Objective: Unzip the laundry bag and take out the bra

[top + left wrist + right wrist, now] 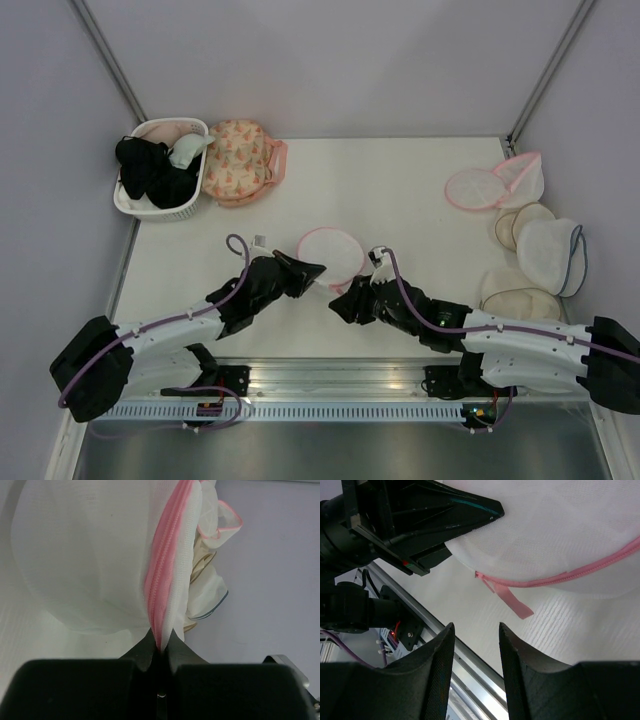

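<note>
From above, we see the round white mesh laundry bag (333, 252) with its pink rim held above the white table (400, 190), near the front edge and between the two arms. The left gripper (316, 268) meets its near-left edge, and the right gripper (347, 297) sits just beside its near rim. A white slatted basket (128, 197) holding black garments (150, 172) stands at the far left, well apart.

At the left wrist, we see the left gripper (160, 649) pinched tight on the bag's pink zipper (169, 565) seam, with white mesh bulging to the left of it. We cannot make out the bag's contents.

At the right wrist, the right gripper (476, 642) stands partly open and holds nothing. A pink ribbon pull tab (514, 603) hangs free from the zipper beyond the fingertips, untouched. The left gripper's black tip (470, 507) presses the mesh above.
</note>
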Motion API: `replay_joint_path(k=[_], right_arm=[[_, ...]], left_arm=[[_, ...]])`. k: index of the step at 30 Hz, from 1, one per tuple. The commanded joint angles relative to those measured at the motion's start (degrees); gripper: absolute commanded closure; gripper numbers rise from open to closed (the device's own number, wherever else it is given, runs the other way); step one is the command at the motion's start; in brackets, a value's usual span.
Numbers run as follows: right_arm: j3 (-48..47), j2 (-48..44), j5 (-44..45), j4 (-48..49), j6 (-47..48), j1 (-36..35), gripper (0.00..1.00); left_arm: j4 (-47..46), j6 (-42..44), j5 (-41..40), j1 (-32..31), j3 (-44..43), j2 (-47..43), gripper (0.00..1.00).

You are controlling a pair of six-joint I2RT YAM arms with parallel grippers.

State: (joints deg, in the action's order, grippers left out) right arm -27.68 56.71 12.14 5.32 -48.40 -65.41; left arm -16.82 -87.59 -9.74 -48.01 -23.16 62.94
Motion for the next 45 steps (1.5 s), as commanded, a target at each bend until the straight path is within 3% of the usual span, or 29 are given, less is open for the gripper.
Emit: replay_joint_path(k=[1,7,18,20,23,24,27,31,38,45], right_arm=[[1.23,2.69,-0.02,7.24,2.08,-0.25,0.53],[1.23,7.36,-0.10,11.81,3.58,-0.16,0.52],[1.31,6.40,4.29,17.09,7.00,0.02,0.50],[1.05,6.31,5.08,16.92,7.44,0.19,0.53],[0.17,6.75,6.14,15.25,7.88,0.54,0.71],[-0.35,6.92,6.49,13.77,7.88,0.54,0.83],[-1.23,6.40,7.46,10.33,7.97,0.63,1.00],[-3.51,4.56,9.12,0.59,8.32,0.63,1.00],[-12.65,3.32,14.04,-30.67,9.20,0.63,1.00],[-14.50,3.84,18.00,-40.91,8.33,0.54,1.00]], left_arm=[[-4.10,-7.41,2.97,-0.33,0.83,-1.15,0.98],[-4.19,-8.56,3.94,-0.51,1.54,-2.82,0.98],[-5.24,-10.40,4.99,-1.74,3.12,-2.91,0.98],[-5.77,-10.67,5.25,-1.91,3.47,-3.00,0.98],[-6.21,-10.58,5.43,-2.00,3.56,-3.17,0.98],[-6.30,-10.41,5.52,-2.00,3.56,-3.26,0.98],[-6.65,-9.97,5.61,-2.00,4.00,-3.70,0.98],[-6.21,-7.16,5.34,-2.00,4.61,-5.01,0.98],[1.87,4.16,4.73,-1.04,4.79,-10.11,0.98],[7.58,18.76,6.48,1.68,3.30,-14.16,0.98]])
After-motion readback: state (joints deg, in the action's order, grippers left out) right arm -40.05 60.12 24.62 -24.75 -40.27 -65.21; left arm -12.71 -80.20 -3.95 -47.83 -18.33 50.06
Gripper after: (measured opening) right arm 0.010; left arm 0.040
